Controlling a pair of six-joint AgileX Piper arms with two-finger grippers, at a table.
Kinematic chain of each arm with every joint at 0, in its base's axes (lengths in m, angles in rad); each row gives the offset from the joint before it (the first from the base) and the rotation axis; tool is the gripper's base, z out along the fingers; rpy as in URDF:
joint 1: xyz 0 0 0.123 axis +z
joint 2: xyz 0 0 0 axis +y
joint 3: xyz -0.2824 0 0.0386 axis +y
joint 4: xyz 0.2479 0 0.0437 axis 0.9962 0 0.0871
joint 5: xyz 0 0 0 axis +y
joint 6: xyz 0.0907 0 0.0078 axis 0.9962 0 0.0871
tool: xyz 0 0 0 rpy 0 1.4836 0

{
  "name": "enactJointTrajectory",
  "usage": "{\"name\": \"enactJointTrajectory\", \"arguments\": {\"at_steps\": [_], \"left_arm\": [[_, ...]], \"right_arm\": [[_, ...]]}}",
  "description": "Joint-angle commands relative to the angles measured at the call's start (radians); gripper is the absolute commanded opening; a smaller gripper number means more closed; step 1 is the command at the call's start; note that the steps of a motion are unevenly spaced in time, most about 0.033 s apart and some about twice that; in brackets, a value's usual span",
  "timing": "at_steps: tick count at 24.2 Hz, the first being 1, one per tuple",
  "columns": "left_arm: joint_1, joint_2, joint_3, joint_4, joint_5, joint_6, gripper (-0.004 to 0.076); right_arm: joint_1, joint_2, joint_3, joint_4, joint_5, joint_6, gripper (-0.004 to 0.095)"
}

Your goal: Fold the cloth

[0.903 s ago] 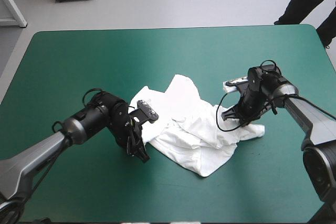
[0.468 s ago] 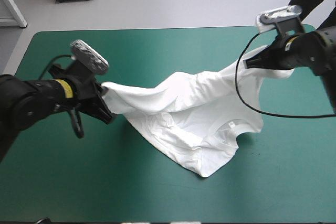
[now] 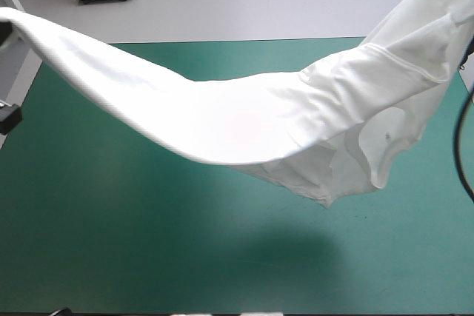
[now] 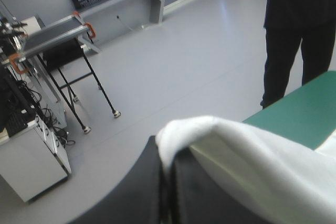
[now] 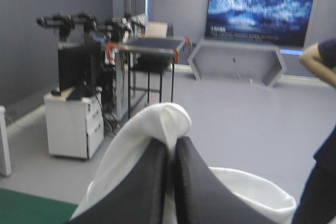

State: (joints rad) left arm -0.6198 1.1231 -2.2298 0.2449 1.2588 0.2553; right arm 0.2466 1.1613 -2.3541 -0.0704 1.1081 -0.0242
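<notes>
Held up over the teal-green table (image 3: 111, 249), apparently off its surface: a white T-shirt (image 3: 237, 123), strung between both grippers and sagging mid-span. Pinched at one end by the left gripper (image 4: 169, 153), fingers together on the cloth; at the other by the right gripper (image 5: 172, 148), likewise clamped. Likely risks: slipping from a thin pinch, or landing twisted, given bunched layers toward the right. Nothing seen underneath to snag on.

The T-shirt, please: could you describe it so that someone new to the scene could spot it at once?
Over the teal-green table a white T-shirt hangs in the air, stretched from side to side. The left gripper and the right gripper each pinch one end; nothing else there is white.
</notes>
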Motion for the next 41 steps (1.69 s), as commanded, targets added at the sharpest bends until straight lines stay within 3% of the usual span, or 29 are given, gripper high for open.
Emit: {"name": "enactJointTrajectory", "arguments": {"at_steps": [1, 5, 9, 14, 17, 21, 28, 33, 41], "left_arm": [[-0.006, 0.0, -0.059, -0.009, 0.0, 0.002, -0.0022], [-0.006, -0.001, -0.077, -0.056, 0.027, -0.01, -0.0022], [-0.006, 0.001, -0.077, -0.049, 0.027, -0.076, -0.0022], [-0.006, 0.028, 0.035, 0.134, 0.029, -0.156, -0.0022], [-0.004, 0.093, 0.216, 0.272, 0.027, -0.217, -0.0022], [0.048, 0.25, 0.367, 0.307, 0.027, -0.255, -0.0021], [0.341, 0.531, 0.377, -0.078, -0.149, -0.159, -0.0022], [0.366, 0.685, 0.377, -0.141, -0.229, -0.114, -0.0022], [0.373, 0.841, 0.377, -0.183, -0.312, -0.112, -0.0022]], "right_arm": [[-0.004, -0.03, -0.072, 0.08, -0.095, -0.012, -0.0012], [-0.004, -0.063, -0.067, 0.136, -0.081, -0.019, -0.0012], [-0.004, -0.061, -0.037, 0.146, 0.001, -0.012, -0.0012], [-0.004, -0.024, 0.199, 0.134, 0.076, -0.008, -0.0013], [-0.004, 0.052, 0.445, 0.09, 0.031, -0.007, -0.0013], [-0.004, 0.247, 0.552, 0.083, -0.047, -0.035, -0.0013], [-0.007, 0.575, 0.544, -0.039, -0.186, -0.063, -0.0013], [-0.038, 0.687, 0.544, -0.034, -0.242, -0.066, -0.0013], [-0.087, 0.778, 0.544, 0.0, -0.238, -0.088, -0.0012]]}}
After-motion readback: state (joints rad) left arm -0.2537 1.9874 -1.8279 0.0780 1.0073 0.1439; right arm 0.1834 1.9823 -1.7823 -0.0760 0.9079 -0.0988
